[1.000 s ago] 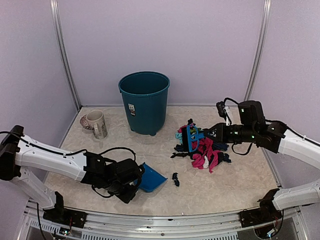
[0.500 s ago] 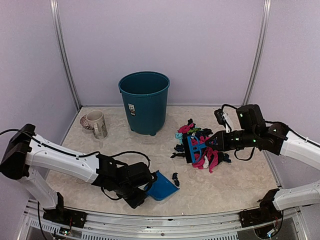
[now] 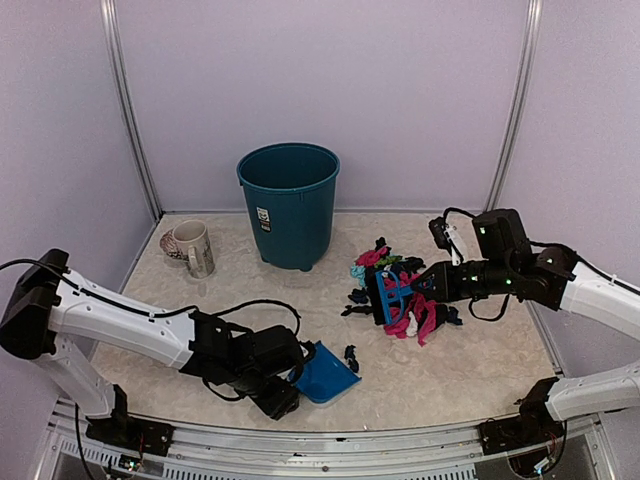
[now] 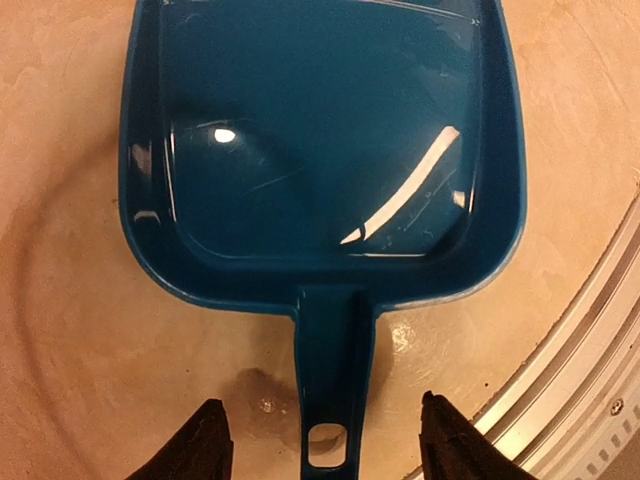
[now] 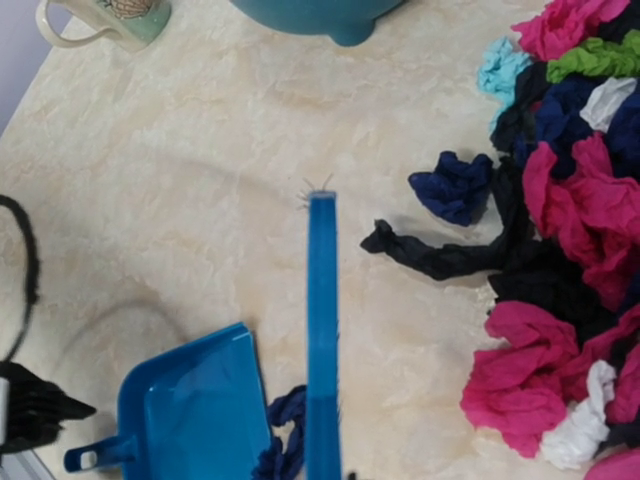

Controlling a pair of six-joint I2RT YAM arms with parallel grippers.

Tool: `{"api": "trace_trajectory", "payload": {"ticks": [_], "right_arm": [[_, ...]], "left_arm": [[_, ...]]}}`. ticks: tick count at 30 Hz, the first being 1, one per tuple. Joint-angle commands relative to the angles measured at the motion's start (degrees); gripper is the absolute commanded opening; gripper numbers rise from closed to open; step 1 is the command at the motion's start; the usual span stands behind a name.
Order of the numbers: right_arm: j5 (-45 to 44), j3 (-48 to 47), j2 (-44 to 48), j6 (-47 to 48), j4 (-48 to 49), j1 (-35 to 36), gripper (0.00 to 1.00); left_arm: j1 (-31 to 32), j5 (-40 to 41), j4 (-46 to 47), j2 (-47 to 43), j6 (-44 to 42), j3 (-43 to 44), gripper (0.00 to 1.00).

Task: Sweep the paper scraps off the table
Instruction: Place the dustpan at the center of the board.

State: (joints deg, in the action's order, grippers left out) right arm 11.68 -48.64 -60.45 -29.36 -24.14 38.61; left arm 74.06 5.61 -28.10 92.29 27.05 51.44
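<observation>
The left gripper (image 4: 330,447) has its fingers (image 4: 208,445) spread wide. The dustpan (image 4: 320,130) handle (image 4: 333,370) lies between them with a gap on each side, touching neither. The pan sits flat on the table (image 4: 80,330), its mouth pointing straight away from the fingertips. To the right of the fingers the metal rail (image 4: 575,395) runs close beside the pan's near corner, so there is little room on that side. To their left the table is bare.

The right gripper (image 3: 425,283) is clamped on the brush (image 5: 322,330). Its fingers are out of the wrist view, where the brush shows edge-on, reaching straight ahead from them. Ahead and to the right of those fingers the scraps (image 5: 570,250) lie heaped in pink, black, dark blue and teal. A blue bit (image 5: 455,185) and a black twist (image 5: 430,255) form the heap's edge nearest the brush. They lie just to the right of the brush, apart from it.

One dark blue scrap (image 3: 350,357) lies alone, just off the pan's mouth and to the left of the brush, between pan and brush. Past the brush tip a broad stretch of table opens toward the bin (image 3: 289,205) and the mug (image 3: 190,248), both well apart from either gripper.
</observation>
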Motion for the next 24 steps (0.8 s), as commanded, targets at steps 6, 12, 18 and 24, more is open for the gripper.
{"api": "trace_trajectory", "payload": {"ticks": [6, 12, 18, 24], "right_arm": [[-0.9, 2.0, 1.2, 0.9, 2.3, 0.8, 0.00], [-1.0, 2.8, 1.3, 0.8, 4.1, 0.8, 0.00], [-1.2, 3.4, 1.6, 0.6, 4.8, 0.8, 0.00], [-1.6, 4.3, 2.5, -0.1, 5.0, 0.8, 0.00]], "left_arm": [[5.3, 9.2, 10.4, -11.5, 10.3, -10.5, 0.76], [9.1, 17.3, 18.7, -15.6, 15.5, -18.1, 0.80], [10.7, 21.5, 27.7, -14.8, 15.5, -23.3, 0.78], [12.9, 25.2, 32.6, -11.1, 12.5, -23.3, 0.77]]}}
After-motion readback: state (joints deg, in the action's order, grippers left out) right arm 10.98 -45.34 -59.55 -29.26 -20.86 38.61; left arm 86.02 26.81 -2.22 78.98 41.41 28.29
